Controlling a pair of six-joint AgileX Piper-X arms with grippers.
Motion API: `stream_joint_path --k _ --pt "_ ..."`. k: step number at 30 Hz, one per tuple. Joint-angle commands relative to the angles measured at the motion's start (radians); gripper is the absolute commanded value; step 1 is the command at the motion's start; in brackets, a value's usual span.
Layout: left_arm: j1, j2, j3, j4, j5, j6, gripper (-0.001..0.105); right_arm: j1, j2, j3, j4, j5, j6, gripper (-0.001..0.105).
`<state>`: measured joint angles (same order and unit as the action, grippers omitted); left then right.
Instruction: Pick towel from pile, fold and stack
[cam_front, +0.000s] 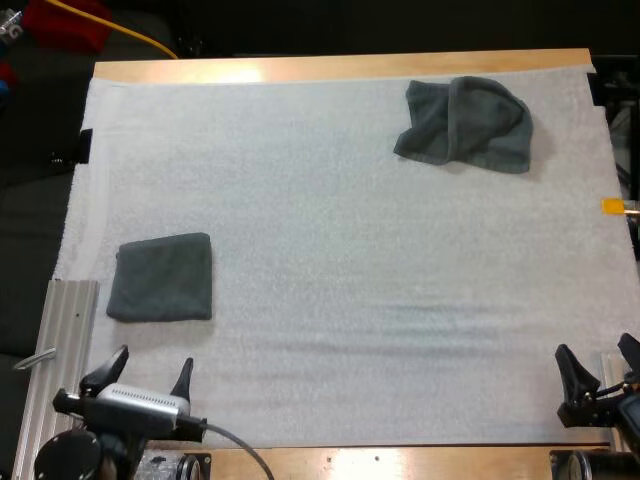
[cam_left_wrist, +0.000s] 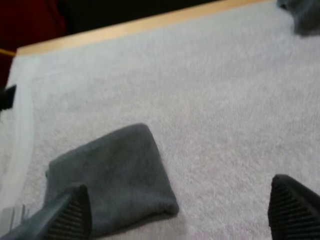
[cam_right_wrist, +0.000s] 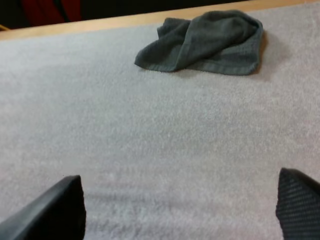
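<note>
The left hand (cam_front: 153, 360) and right hand (cam_front: 596, 347) are at the near side, both spread wide and holding nothing. The crumpled towel (cam_front: 465, 123) lies far right. The folded towel (cam_front: 161, 277) sits near left. It is best to pinch one loose corner, not the lump.

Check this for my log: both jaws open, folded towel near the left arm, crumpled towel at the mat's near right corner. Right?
No: the crumpled towel lies at the far right corner of the mat, per the high view; the rest holds.
</note>
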<state>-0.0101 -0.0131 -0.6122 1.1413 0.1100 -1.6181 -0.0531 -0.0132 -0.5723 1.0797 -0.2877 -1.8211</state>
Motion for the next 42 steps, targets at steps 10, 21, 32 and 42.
stream_joint_path --k 10,21,32,42 --pt "0.002 -0.136 0.074 -0.077 0.000 -0.023 0.070 -0.001 -0.040 0.039 -0.037 0.000 -0.023 0.076" --pt "0.002 -0.136 0.074 -0.077 0.000 -0.023 0.070 -0.001 -0.040 0.039 -0.037 0.000 -0.023 0.076" --pt "0.002 -0.136 0.074 -0.077 0.000 -0.023 0.070 -0.001 -0.040 0.039 -0.037 0.000 -0.023 0.076" --pt "0.002 -0.136 0.074 -0.077 0.000 -0.023 0.070 -0.001 -0.040 0.039 -0.037 0.000 -0.023 0.076"
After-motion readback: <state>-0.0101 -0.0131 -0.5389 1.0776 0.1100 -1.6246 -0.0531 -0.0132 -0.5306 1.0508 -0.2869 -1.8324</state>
